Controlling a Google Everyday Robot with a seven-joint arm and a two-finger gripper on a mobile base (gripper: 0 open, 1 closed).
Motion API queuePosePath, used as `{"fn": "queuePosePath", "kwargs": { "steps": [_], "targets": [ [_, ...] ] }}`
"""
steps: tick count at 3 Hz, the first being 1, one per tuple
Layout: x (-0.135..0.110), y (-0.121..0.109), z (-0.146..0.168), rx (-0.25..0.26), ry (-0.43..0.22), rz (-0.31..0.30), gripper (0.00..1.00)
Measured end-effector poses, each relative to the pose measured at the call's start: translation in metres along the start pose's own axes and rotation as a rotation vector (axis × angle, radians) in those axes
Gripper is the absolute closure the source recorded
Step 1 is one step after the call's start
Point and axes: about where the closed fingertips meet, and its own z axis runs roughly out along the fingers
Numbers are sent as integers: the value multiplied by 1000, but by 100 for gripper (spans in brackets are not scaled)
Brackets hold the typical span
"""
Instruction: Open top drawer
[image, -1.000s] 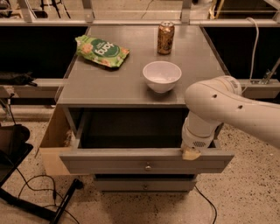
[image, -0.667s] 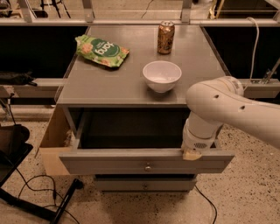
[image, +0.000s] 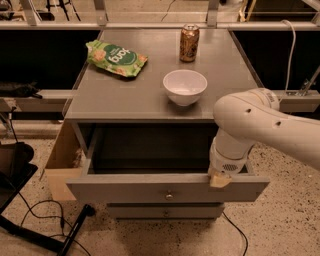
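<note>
The top drawer (image: 125, 189) stands pulled out from under the grey tabletop, showing its dark inside and grey box sides. Its flat grey front has one small round metal knob (image: 169, 195) at the centre. My gripper (image: 220, 179) hangs at the end of the white arm (image: 260, 125), at the right part of the drawer's front top edge, well right of the knob. A narrower drawer front (image: 165, 212) shows just below.
On the cabinet top (image: 125, 95) lie a green snack bag (image: 116, 57), a white bowl (image: 185, 86) and a brown can (image: 189, 43). A cardboard box (image: 62, 160) stands at the cabinet's left. Black cables and a stand (image: 45, 225) lie on the speckled floor.
</note>
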Motion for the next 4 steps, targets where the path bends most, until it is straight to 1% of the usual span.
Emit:
{"fn": "queuePosePath", "kwargs": {
  "steps": [1,2,3,4],
  "targets": [
    [0,0,0,0,0,0,40],
    [0,0,0,0,0,0,9],
    [0,0,0,0,0,0,0],
    [0,0,0,0,0,0,0]
  ]
}}
